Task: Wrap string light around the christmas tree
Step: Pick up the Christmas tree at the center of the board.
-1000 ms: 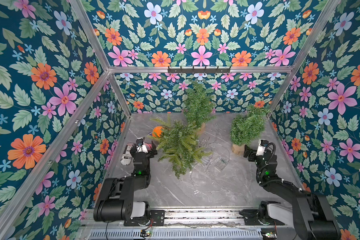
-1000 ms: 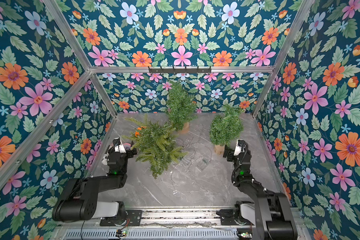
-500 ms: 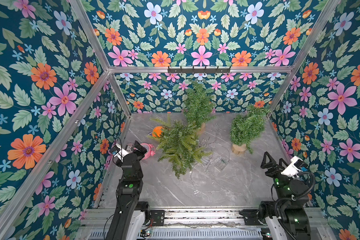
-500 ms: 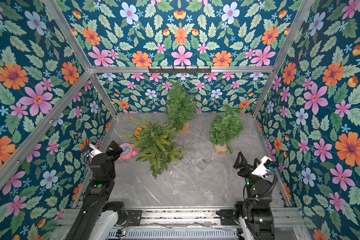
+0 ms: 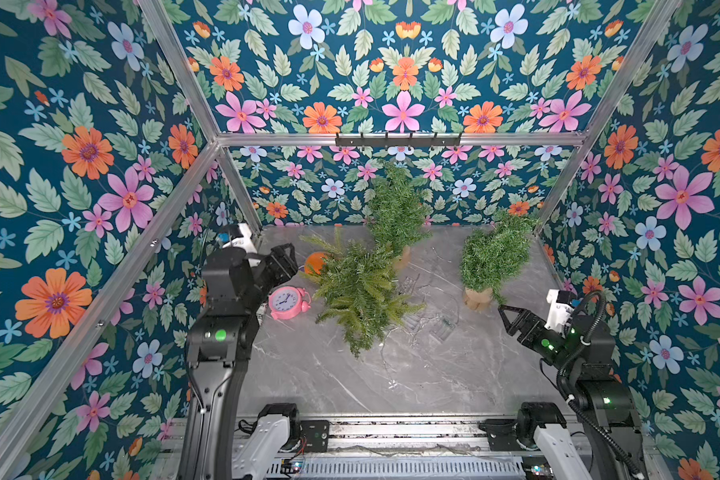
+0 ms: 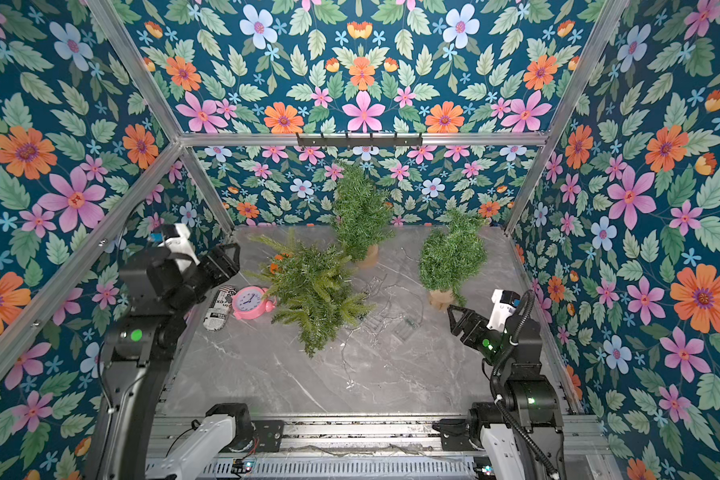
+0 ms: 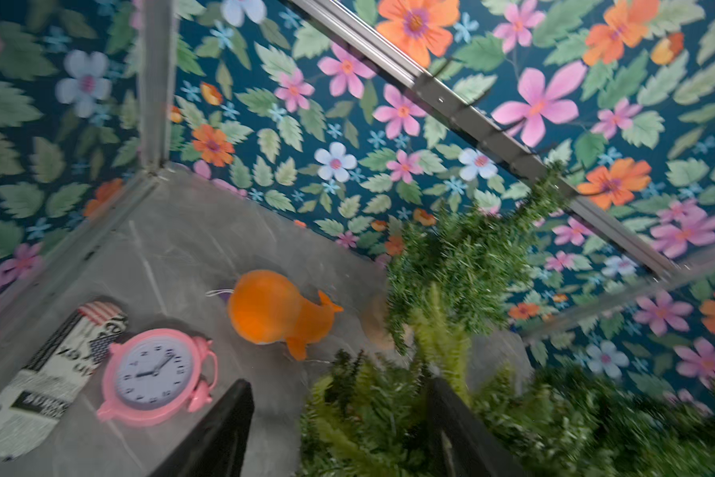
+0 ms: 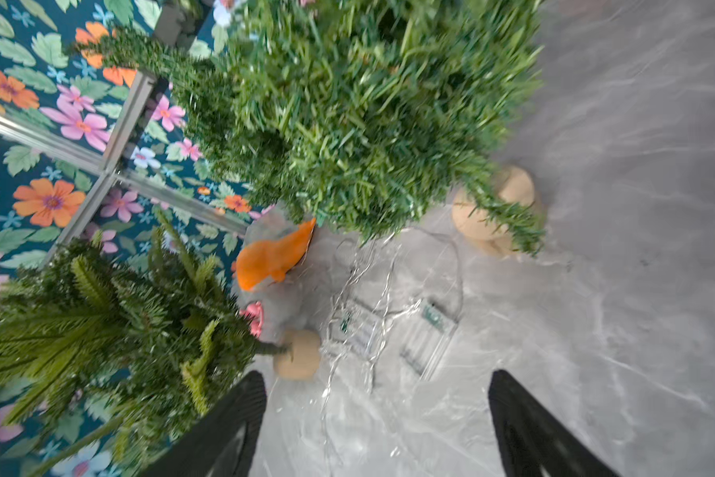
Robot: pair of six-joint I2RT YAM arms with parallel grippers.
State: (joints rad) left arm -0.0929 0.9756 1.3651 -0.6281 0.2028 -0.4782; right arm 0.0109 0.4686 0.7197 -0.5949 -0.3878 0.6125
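1. Left gripper is in the left-middle of both top views, raised above the pink clock. In the left wrist view its fingers are spread, with nothing between them.
2. Right gripper is at the right-middle, near the right wall and just below the right tree. In the right wrist view its fingers are spread wide and hold nothing.
3. String light lies loose on the grey table, centre of frame. It is a thin wire tangle with clear battery boxes, between the front tree and the right tree's tan base. One strand trails toward the bottom of the frame.
4. No wire can be seen on any tree. Neither gripper touches the light.
5. Back tree stands at the upper centre, by the rear wall.
6. Orange toy is behind the front tree's left edge, partly hidden.
7. A printed can lies just left of the clock, touching it.
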